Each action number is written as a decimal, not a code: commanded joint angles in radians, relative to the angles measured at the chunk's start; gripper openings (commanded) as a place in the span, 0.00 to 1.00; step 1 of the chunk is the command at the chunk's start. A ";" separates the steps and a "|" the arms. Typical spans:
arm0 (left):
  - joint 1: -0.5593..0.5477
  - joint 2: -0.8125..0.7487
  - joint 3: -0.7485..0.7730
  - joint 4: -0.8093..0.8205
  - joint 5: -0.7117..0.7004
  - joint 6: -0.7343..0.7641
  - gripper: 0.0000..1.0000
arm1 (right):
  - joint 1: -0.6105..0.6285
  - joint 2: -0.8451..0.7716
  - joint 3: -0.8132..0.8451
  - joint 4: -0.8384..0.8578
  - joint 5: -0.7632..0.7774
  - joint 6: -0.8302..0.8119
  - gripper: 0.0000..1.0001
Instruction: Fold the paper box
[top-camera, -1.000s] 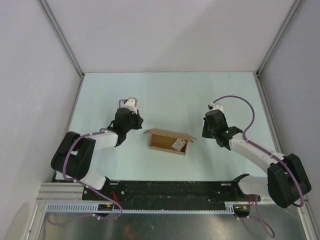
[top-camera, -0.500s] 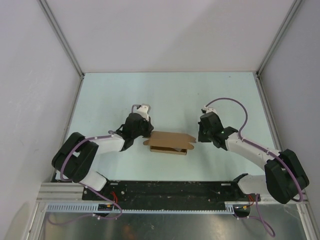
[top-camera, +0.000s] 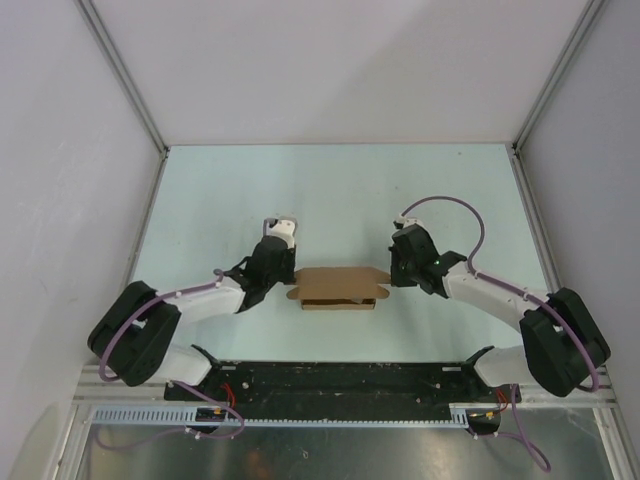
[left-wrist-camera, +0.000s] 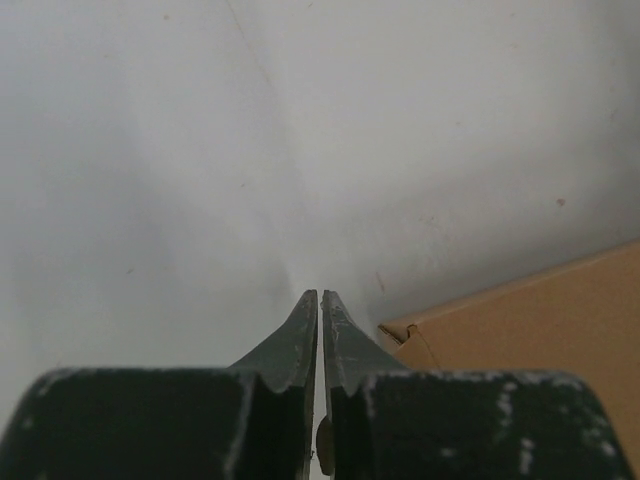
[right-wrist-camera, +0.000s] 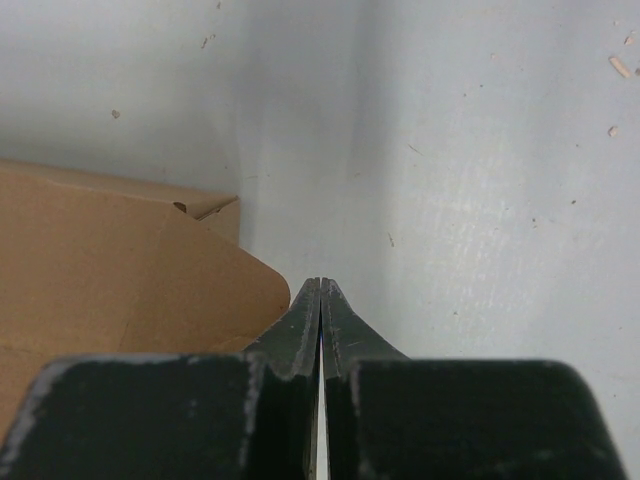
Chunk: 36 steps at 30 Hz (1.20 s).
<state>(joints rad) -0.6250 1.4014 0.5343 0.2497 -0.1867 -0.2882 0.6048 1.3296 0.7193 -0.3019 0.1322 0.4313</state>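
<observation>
Surface: pale blue-white table (top-camera: 330, 190), matte, with faint scuffs and specks.
Lying on it: the paper box (top-camera: 338, 288), tan cardboard, lengthwise left to right, near the middle.
Also on it: a few pale crumbs (right-wrist-camera: 620, 66), apart from the box.

The left arm (top-camera: 205, 298) and right arm (top-camera: 492, 294) are both made of white links between bulky black joint housings, and a thin purple cable (top-camera: 445, 198) loops along each. The left hand (left-wrist-camera: 320, 298) and right hand (right-wrist-camera: 320, 284) carry dark, tapering fingers (right-wrist-camera: 345, 335) on blocky black bases flecked with whitish scuffs.
</observation>
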 joint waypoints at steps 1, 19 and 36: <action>-0.018 -0.059 0.055 -0.127 -0.146 -0.005 0.09 | 0.004 0.034 0.058 0.004 -0.003 -0.016 0.00; -0.018 -0.203 0.047 -0.334 -0.166 -0.022 0.12 | -0.014 0.071 0.083 -0.016 0.015 -0.032 0.00; -0.036 -0.116 0.087 -0.326 -0.059 -0.011 0.06 | -0.011 0.074 0.086 -0.009 -0.032 -0.042 0.00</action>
<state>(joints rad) -0.6468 1.3094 0.5930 -0.0803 -0.2893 -0.2890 0.5911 1.4006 0.7639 -0.3176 0.1143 0.3985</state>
